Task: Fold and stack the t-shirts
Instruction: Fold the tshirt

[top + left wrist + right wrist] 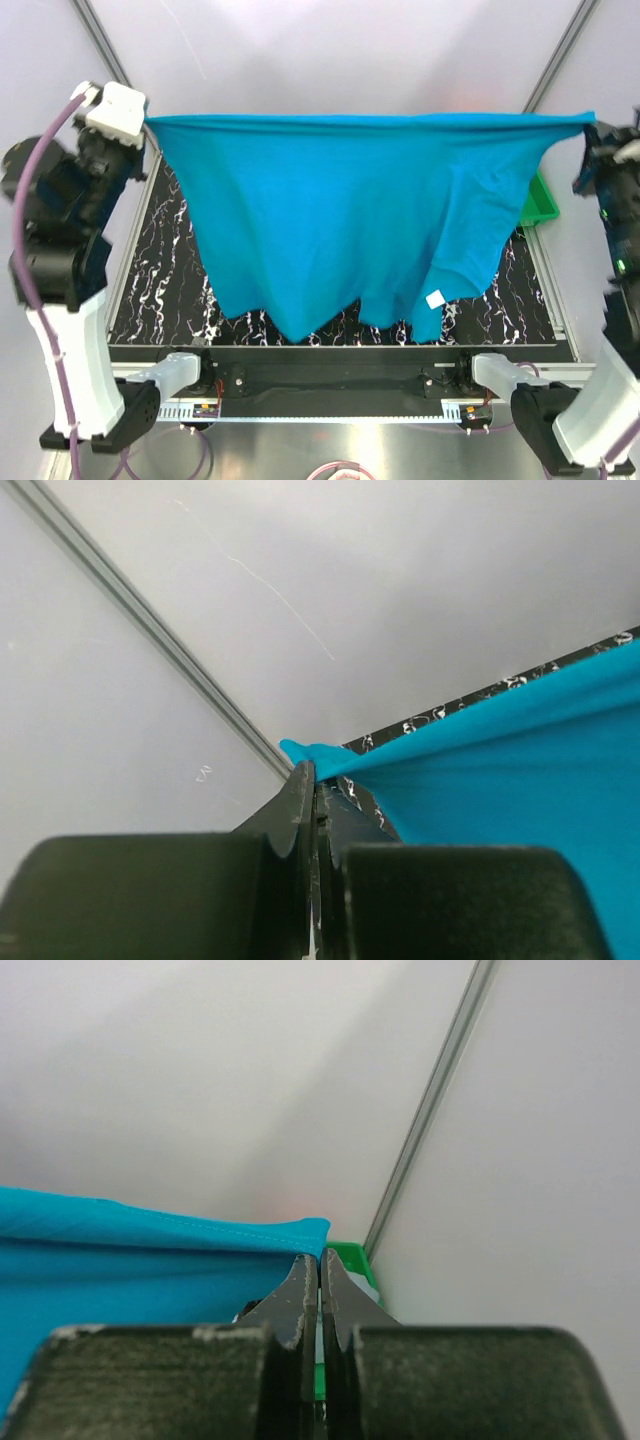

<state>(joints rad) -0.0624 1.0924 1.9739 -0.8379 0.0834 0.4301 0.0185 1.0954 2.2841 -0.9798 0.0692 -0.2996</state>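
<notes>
Two arms hold a teal-blue t-shirt [330, 220] stretched wide above the black marbled worktop [170, 270]. The left claw [312, 780] is clamped on one top corner and the right claw [320, 1260] is pinched tight on the other. The upper edge is drawn taut between them and the body hangs in loose folds toward the arm bases, probably so the cloth can hang flat before it is laid down for folding. A white label [435, 298] shows near the lower hem. From above it is hard to say whether that hem touches the worktop or hangs just clear. A green tray [540, 200] sits at the right edge, partly hidden behind the shirt and close below the right claw, where it could snag the cloth on the way down. Other clothes are visible in the tray.
</notes>
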